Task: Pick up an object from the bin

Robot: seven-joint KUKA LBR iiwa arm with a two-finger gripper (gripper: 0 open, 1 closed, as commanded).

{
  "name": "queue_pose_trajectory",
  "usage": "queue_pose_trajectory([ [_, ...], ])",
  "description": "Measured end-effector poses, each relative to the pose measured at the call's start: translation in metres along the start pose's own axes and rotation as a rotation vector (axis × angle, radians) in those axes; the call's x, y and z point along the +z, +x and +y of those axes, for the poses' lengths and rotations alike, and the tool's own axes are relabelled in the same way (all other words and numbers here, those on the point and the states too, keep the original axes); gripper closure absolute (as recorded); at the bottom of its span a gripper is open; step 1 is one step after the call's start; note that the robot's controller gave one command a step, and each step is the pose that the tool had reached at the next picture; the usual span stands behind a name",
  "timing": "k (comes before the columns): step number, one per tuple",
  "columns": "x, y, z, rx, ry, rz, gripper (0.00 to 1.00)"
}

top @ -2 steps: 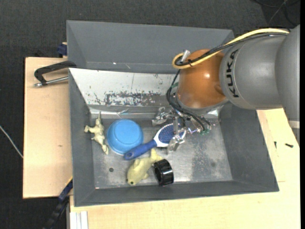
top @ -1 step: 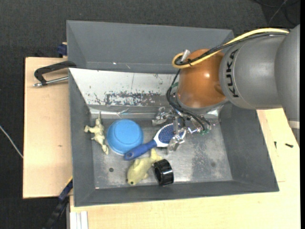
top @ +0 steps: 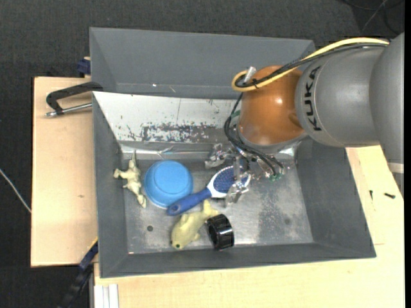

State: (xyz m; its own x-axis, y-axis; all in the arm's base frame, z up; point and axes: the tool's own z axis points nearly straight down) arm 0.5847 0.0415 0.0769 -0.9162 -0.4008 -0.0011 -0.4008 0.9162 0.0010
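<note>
My gripper [top: 238, 176] hangs below the orange wrist cover, low in the middle of the bin. It sits right at the oval head of a blue brush [top: 221, 181], which has dark blue bristles, and covers the head's right edge. The brush's blue handle runs down-left to a round blue bowl [top: 167, 180]. A yellow soft toy [top: 187, 228] lies just below the handle. Beside it, near the bin's front wall, is a black cylinder [top: 219, 230].
A cream-coloured toy figure [top: 131, 181] lies by the left wall, touching the bowl. The arm and its orange cover hide the back right of the bin floor. Bare floor shows to the right of the gripper.
</note>
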Motion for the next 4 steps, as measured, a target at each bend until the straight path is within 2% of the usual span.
queue_pose_trajectory([
  [1,-0.001,-0.001,0.000,0.002,0.000,-0.003,0.00],
  [2,-0.002,-0.002,0.000,0.002,0.001,-0.005,1.00],
  [3,-0.022,-0.003,0.000,0.004,0.002,-0.006,1.00],
  [4,-0.095,-0.006,0.001,0.004,0.004,-0.010,1.00],
])
